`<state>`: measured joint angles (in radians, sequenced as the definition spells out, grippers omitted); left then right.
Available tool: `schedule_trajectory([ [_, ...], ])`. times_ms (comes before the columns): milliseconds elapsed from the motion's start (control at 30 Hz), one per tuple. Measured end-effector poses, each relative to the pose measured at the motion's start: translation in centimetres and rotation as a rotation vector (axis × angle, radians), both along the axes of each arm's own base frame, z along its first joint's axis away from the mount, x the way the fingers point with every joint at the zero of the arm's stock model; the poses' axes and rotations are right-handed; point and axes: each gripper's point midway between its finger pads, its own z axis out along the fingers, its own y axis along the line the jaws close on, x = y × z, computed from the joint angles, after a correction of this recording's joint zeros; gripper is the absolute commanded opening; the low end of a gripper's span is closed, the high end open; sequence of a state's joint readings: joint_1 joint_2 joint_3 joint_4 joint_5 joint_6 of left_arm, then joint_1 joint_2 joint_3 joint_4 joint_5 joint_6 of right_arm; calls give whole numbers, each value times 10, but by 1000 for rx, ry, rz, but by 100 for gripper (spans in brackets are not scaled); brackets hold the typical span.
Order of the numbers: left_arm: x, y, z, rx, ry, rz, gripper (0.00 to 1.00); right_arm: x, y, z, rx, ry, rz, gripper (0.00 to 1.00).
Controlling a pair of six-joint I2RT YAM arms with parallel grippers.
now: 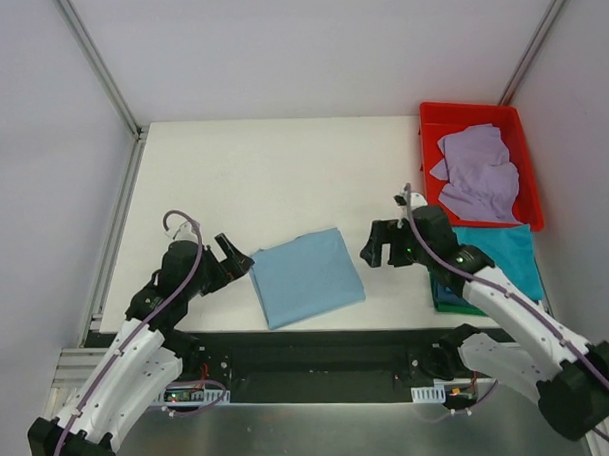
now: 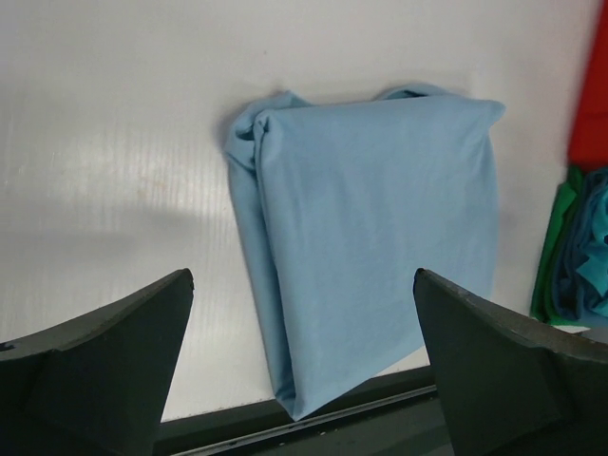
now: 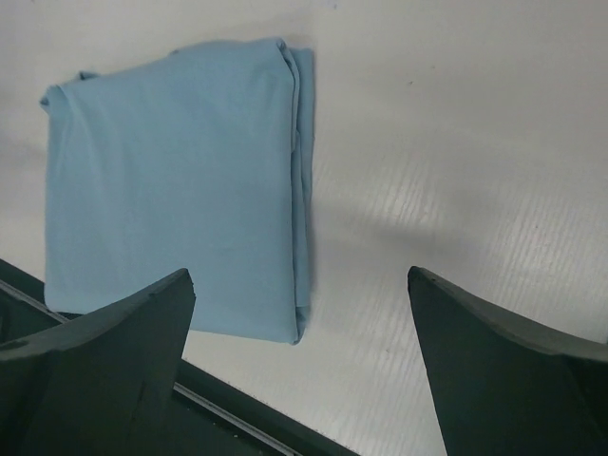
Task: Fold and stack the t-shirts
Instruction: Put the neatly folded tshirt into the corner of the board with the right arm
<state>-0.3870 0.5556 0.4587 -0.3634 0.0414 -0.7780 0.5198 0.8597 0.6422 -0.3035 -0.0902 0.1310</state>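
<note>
White table (image 1: 282, 169), folded light-blue t-shirt (image 1: 308, 278) between left fingers (image 2: 104, 370) and right fingers (image 3: 513, 370) (both spread, empty).

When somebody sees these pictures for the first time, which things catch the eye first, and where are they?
A folded light blue shirt lies at the near middle of the table, with the open left tool and open right tool on either side of it. At the far right, a red bin holds a crumpled lavender shirt.

Bright, even light; soft shadows.
</note>
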Motion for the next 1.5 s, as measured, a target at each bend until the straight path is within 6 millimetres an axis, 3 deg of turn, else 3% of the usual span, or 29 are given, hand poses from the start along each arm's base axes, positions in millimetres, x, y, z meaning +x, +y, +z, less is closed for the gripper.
schedule_trajectory([
  [233,-7,3,-32,42,136,12,99,21,34,-43,-144,182,116,96],
  [400,-7,3,-37,52,155,10,99,37,61,-72,-207,270,170,98],
  [667,-5,2,-39,34,113,12,99,26,82,-115,-335,375,237,95],
  [1000,-3,9,-43,56,100,46,99,20,92,-123,-463,326,178,83],
  [1100,-3,9,-46,61,110,48,99,15,98,-124,-479,320,137,73],
  [1333,-3,10,-48,66,122,49,99,3,117,-124,-460,313,92,28],
  [1500,-2,10,-47,66,117,53,99,1,123,-123,-442,310,71,8],
])
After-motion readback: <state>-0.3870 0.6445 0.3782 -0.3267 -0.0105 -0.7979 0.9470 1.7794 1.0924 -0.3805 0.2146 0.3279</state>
